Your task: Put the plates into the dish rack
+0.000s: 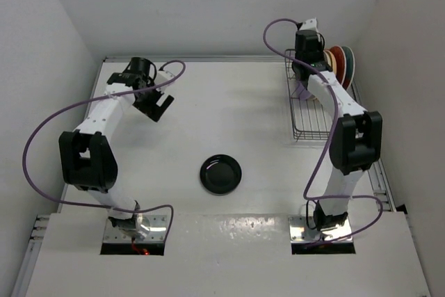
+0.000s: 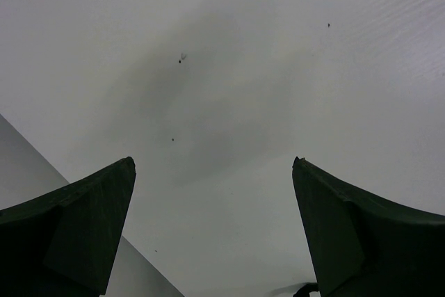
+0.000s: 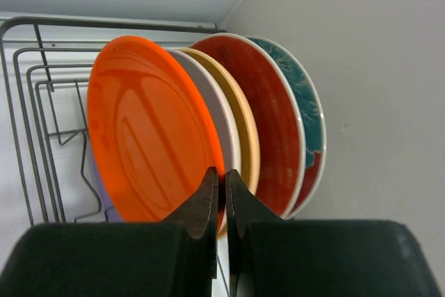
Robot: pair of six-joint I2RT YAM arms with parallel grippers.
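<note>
L arm is bending at the elbow over the far-left table (image 1: 229, 102), left gripper (image 2: 212, 165) hanging w/ jaws spread wide, holding nothing. R arm is stretching fwd to the dish rack (image 1: 306, 113) at far right, right gripper (image 3: 222, 179) pointing w/ jaws closed at the orange plate (image 3: 146, 137), which is standing upright among others. Black plate (image 1: 221, 174) is lying mid-table.

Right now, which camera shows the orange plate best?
The right wrist view: the orange plate is large and close, upright at the front of the row in the dish rack. The top view shows only plate rims beside the right arm, orange not discernible. The left wrist view shows none of it, just table.
</note>
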